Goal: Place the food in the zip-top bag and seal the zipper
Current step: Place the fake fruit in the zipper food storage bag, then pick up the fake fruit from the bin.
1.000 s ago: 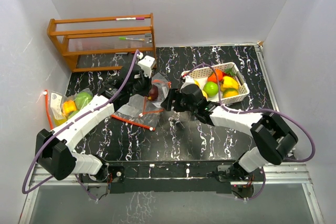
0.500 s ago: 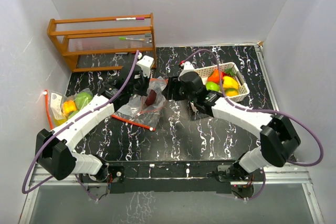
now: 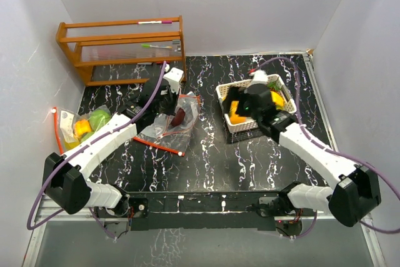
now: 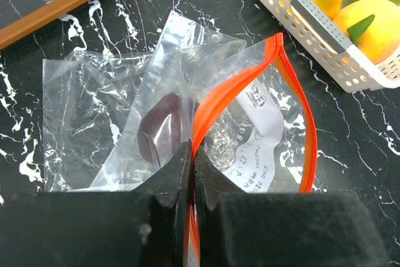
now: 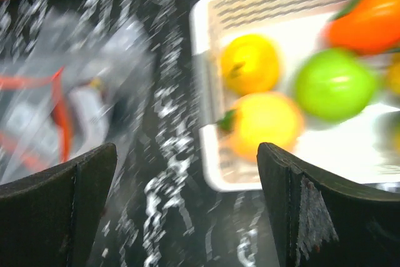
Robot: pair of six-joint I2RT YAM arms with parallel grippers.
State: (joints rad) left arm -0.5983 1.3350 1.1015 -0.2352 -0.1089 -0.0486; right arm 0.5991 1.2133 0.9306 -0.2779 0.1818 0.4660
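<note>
The left gripper (image 4: 190,166) is clamped on the orange zipper edge of the clear plastic zip-top bag (image 4: 250,123), which lies on the black marbled table (image 4: 350,142) with a dark maroon piece (image 4: 159,132) inside. The right gripper (image 5: 186,154), jaws wide and empty, hovers over the white perforated basket (image 5: 206,92) of glossy yellow, green and orange toy fruits (image 5: 265,120).
</note>
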